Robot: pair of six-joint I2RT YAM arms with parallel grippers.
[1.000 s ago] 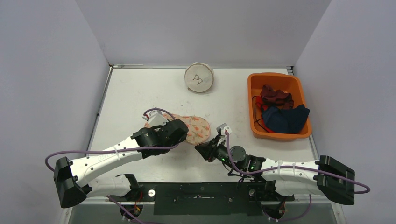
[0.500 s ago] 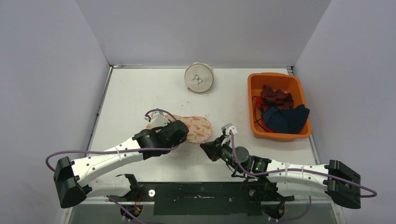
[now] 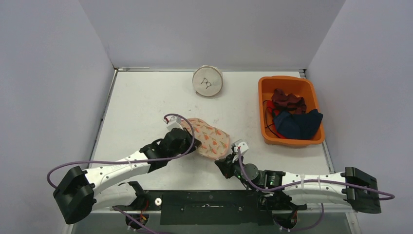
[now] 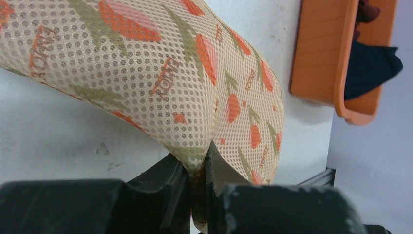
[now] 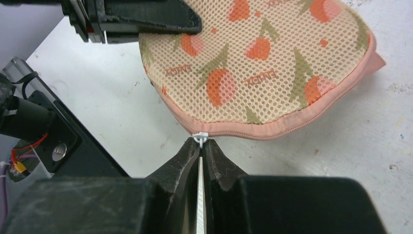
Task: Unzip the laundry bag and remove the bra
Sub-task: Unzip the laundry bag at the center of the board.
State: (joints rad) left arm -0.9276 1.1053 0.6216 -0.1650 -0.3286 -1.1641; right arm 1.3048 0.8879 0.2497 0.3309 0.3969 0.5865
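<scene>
The laundry bag (image 3: 210, 139) is beige mesh with orange flower prints and a pink zipper edge, held up above mid-table by my grippers. My left gripper (image 3: 191, 146) is shut on its left edge; the left wrist view shows a fold of mesh (image 4: 160, 73) pinched between the jaws (image 4: 197, 168). At the bag's near edge, my right gripper (image 3: 221, 161) is shut on the white zipper pull (image 5: 200, 138), its tips (image 5: 201, 146) against the pink zipper band of the bag (image 5: 253, 63). The zipper looks closed along the visible stretch. The bra is hidden.
An orange bin (image 3: 263, 108) with dark red and navy clothes stands at the right, its wall also in the left wrist view (image 4: 319, 53). A white round pouch (image 3: 207, 81) sits at the back centre. The black base rail (image 3: 209, 201) runs along the near edge.
The right gripper's jaws closed on the zipper pull and it moved slightly right and nearer. The left gripper carried the bag's edge to the right, so the bag shifted right and turned.
</scene>
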